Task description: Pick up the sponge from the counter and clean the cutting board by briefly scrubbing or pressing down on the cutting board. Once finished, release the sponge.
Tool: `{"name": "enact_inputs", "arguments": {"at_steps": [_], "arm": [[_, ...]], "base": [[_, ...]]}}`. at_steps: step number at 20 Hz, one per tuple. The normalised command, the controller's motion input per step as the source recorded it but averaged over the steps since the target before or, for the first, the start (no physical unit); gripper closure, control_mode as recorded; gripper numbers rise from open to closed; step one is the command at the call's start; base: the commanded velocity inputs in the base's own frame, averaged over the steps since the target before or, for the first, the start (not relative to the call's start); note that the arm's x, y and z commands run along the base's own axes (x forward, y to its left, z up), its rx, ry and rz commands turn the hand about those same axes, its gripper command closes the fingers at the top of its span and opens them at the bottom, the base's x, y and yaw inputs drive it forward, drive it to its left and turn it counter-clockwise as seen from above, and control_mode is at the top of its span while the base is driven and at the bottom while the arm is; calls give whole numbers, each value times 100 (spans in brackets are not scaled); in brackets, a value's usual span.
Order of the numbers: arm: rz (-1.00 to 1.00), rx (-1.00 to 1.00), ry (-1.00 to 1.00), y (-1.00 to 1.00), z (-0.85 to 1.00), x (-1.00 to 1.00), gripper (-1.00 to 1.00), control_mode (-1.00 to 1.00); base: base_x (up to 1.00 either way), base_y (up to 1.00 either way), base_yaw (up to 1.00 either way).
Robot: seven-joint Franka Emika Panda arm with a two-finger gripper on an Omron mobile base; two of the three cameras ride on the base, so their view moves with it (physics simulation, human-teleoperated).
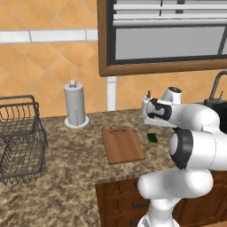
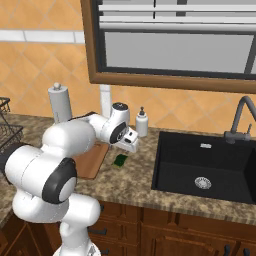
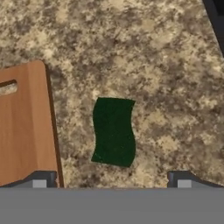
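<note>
Green and untouched, our sponge (image 3: 113, 131) lies flat on the granite counter (image 3: 175, 65), just beside the long edge of the board (image 3: 24, 127) that faces the sink (image 2: 205, 165), and apart from it by a strip of bare stone. We judge the task barely begun: nothing is picked up, the board has not been scrubbed or pressed, and the release is left too. Our gripper (image 3: 111, 183) hangs above the sponge, looking straight down on it. The fingers (image 3: 39, 179) stand wide apart, one tip over the board's long edge and the other over bare counter past the sponge, so the sponge lies between them with room on both sides. They hold nothing and touch nothing that we can see. From the base views the hand sits over the counter between board and sink. The grasp comes first, we think, then the carry across onto the board.
</note>
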Motion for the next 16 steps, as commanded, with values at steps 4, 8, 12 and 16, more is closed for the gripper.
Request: {"name": "enact_inputs", "arguments": {"at_steps": [4,8,12,16], "arm": [[3,0,0,2,-38,3,-100,-100],[4,0,0,0,-36,9,-100,-100],[5,0,2,0,-31,23,-100,-100],[5,0,0,0,-29,16,-100,-100]], "base": [[0,0,0],[0,0,0],[0,0,0],[0,0,0]]}}
